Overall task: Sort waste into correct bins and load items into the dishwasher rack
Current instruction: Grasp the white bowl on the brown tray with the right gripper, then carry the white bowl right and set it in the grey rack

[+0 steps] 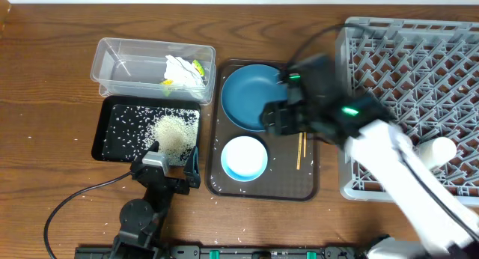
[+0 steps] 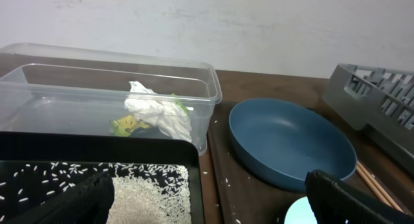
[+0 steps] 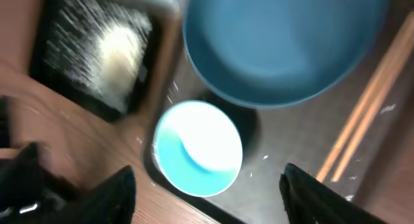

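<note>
The clear tub (image 1: 120,64) holds crumpled white tissue (image 1: 182,68) and a yellow wrapper (image 2: 129,125). The black tray (image 1: 112,128) holds a heap of rice (image 1: 176,133). The blue bowl (image 1: 251,94), the white bowl (image 1: 244,157) and the chopsticks (image 1: 300,150) lie on the brown tray (image 1: 299,186). My right gripper (image 1: 271,118) is open and empty above the bowls; in the right wrist view the white bowl (image 3: 197,149) lies between its fingers (image 3: 207,179). My left gripper (image 1: 174,169) is open and empty at the black tray's near edge (image 2: 207,198). A white cup (image 1: 438,150) lies in the grey rack (image 1: 419,57). The pink cup is out of view.
Stray rice grains lie on the brown tray (image 2: 239,179) and on the wood in front of it. The rack's wall (image 2: 375,101) rises just right of the brown tray. A black cable runs across the table at the front left.
</note>
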`<action>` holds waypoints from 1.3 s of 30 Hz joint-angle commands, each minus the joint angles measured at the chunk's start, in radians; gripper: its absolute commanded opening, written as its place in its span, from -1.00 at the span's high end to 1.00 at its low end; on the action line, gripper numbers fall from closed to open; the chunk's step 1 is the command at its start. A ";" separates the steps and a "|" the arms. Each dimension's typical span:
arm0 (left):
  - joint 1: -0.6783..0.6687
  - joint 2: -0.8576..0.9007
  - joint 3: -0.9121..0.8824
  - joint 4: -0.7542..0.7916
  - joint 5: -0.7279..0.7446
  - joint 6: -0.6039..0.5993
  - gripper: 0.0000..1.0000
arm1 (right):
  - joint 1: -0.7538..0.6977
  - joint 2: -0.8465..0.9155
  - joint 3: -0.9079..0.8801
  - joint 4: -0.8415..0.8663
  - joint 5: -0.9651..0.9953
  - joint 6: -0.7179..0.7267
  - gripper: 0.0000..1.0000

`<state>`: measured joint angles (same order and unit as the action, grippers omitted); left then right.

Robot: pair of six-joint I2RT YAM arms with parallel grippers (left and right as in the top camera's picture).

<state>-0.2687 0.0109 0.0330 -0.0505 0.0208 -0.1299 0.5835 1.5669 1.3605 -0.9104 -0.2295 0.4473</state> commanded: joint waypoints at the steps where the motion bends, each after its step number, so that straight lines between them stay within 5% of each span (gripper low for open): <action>1: 0.006 -0.007 -0.029 -0.016 -0.005 0.010 -0.94 | 0.037 0.158 0.000 -0.001 0.021 0.109 -0.17; 10: 0.006 -0.007 -0.029 -0.016 -0.005 0.010 -0.93 | 0.069 0.364 0.000 -0.034 -0.048 0.075 -0.05; 18: 0.006 -0.007 -0.029 -0.016 -0.005 0.010 -0.93 | 0.072 0.349 0.000 -0.036 -0.011 0.076 0.97; 28: 0.006 -0.007 -0.029 -0.016 -0.005 0.010 -0.94 | 0.024 0.046 0.000 -0.128 0.299 0.077 0.97; 39: 0.006 -0.005 -0.029 -0.016 -0.005 0.010 -0.93 | -0.166 -0.210 0.000 -0.343 1.010 0.367 0.97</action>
<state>-0.2687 0.0109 0.0330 -0.0502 0.0204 -0.1299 0.5030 1.3785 1.3537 -1.2434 0.4850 0.7139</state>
